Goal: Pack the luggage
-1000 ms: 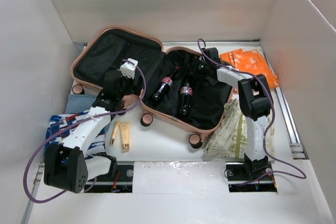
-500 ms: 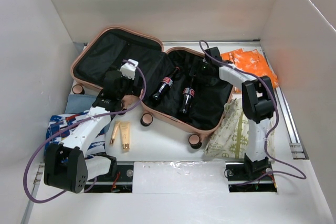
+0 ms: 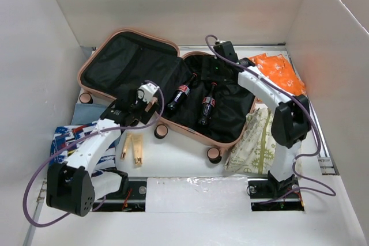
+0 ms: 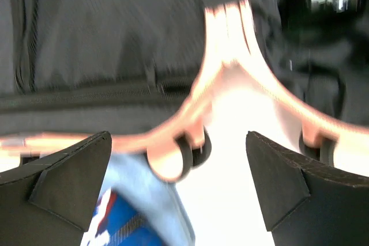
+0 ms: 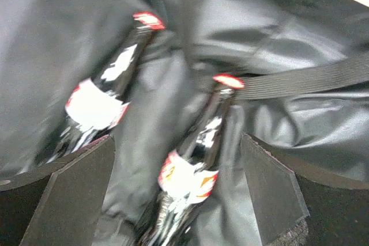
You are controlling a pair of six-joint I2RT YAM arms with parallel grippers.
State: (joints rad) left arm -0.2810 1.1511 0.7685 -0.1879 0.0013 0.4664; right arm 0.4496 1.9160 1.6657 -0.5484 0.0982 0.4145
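Note:
The salmon-pink luggage [image 3: 118, 61] lies open in the middle of the table, black lining up. Two dark cola bottles [image 3: 181, 93] [image 3: 207, 103] lie in its right half. My right gripper [image 3: 218, 70] hovers open over that half. In the right wrist view its gripper [image 5: 177, 142] has its jaws wide apart above one bottle [image 5: 187, 180], touching neither it nor the other bottle [image 5: 98, 105]. My left gripper [image 3: 145, 97] is open and empty at the luggage's near rim. The left wrist view shows the gripper [image 4: 179, 159] over the pink hinge edge [image 4: 230, 67] and a black wheel [image 4: 183, 154].
An orange packet [image 3: 278, 72] lies at the back right. A cream patterned bag [image 3: 258, 139] sits by the right arm's base. Two gold tubes [image 3: 132, 148] and a blue patterned cloth [image 3: 68, 140] lie at the front left. White walls enclose the table.
The right gripper has opened, left the second bottle lying in the luggage, and drawn back toward the far rim. The left gripper has pulled back from the lid to the near rim.

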